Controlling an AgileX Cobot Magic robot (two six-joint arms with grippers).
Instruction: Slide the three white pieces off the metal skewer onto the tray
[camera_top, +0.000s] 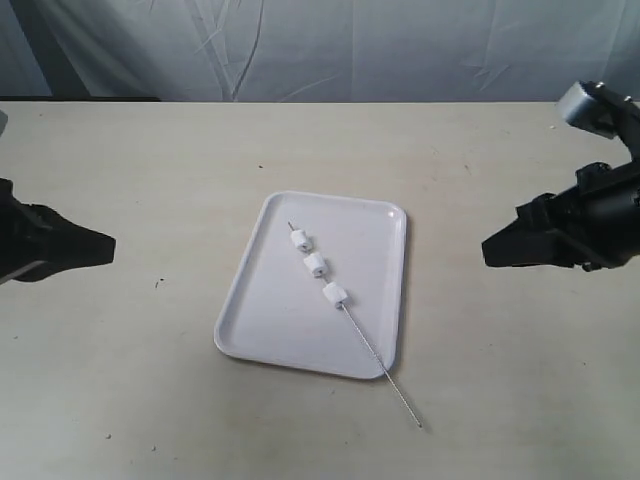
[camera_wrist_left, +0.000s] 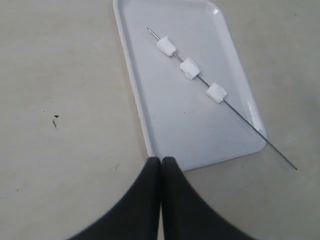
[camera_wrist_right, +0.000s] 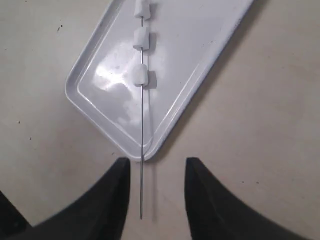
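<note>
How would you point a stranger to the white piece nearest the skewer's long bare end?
Find the white tray in the middle of the table. A thin metal skewer lies slantwise across it, threading three white pieces. Yours is the end piece beside the long bare stretch.

- A flat, pale beige table top (camera_top: 130, 400) is seen across the whole scene, matt and lightly marked.
- A flat white rectangular plastic tray (camera_top: 262, 330) with rounded corners and a low rim is laid directly on it, about the middle, turned slightly askew.
- A thin straight silver-grey metal skewer (camera_top: 372, 350) is laid across the tray, its near end carried past the near right corner, out over bare table.
- A few small dark specks (camera_top: 158, 284) are scattered left of the tray.
</note>
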